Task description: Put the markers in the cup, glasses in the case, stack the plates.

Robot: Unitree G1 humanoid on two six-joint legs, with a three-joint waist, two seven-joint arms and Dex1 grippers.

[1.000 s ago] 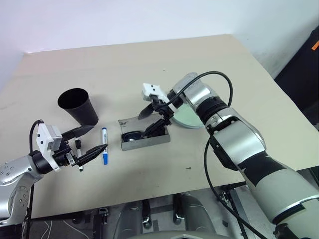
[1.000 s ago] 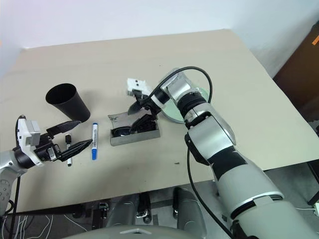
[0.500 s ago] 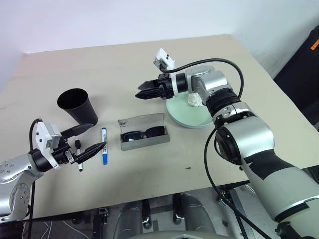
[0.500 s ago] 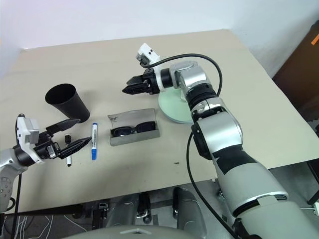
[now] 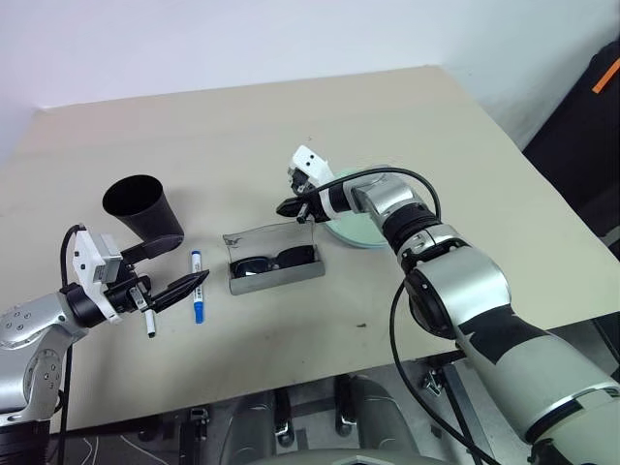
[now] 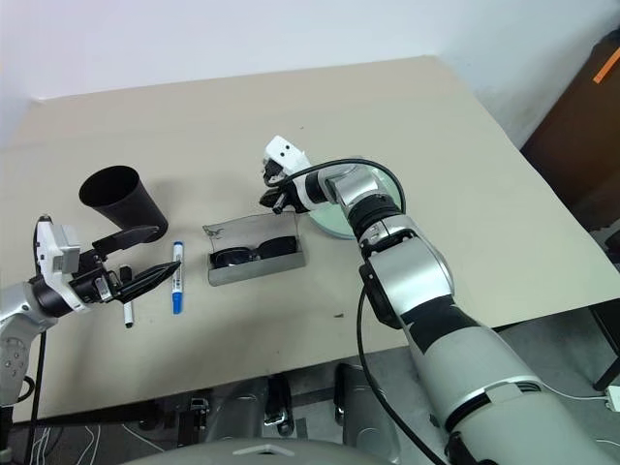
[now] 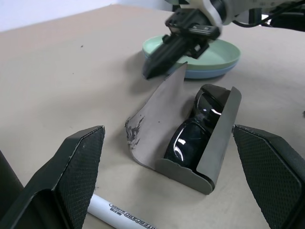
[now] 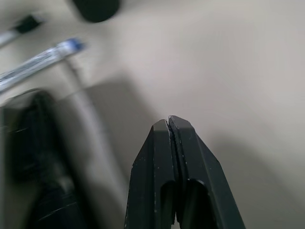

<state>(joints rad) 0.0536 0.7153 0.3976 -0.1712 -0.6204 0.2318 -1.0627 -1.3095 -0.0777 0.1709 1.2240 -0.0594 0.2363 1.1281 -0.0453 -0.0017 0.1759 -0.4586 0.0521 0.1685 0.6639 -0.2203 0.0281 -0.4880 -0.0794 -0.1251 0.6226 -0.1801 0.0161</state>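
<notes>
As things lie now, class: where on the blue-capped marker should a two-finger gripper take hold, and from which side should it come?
Grip the blue-capped marker at mid-barrel, from above, fingers closing across its width. It lies flat on the table, with bare surface either side; the open left gripper is nearest.

Beige table (image 5: 436,126), pale wall (image 5: 242,39) behind

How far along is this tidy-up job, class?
Done: the glasses lie in the case, and the plates are stacked.
In hand: the shut right end effector is at the raised case lid.
Left: both markers remain on the table, outside the cup; the lid is still up.
</notes>
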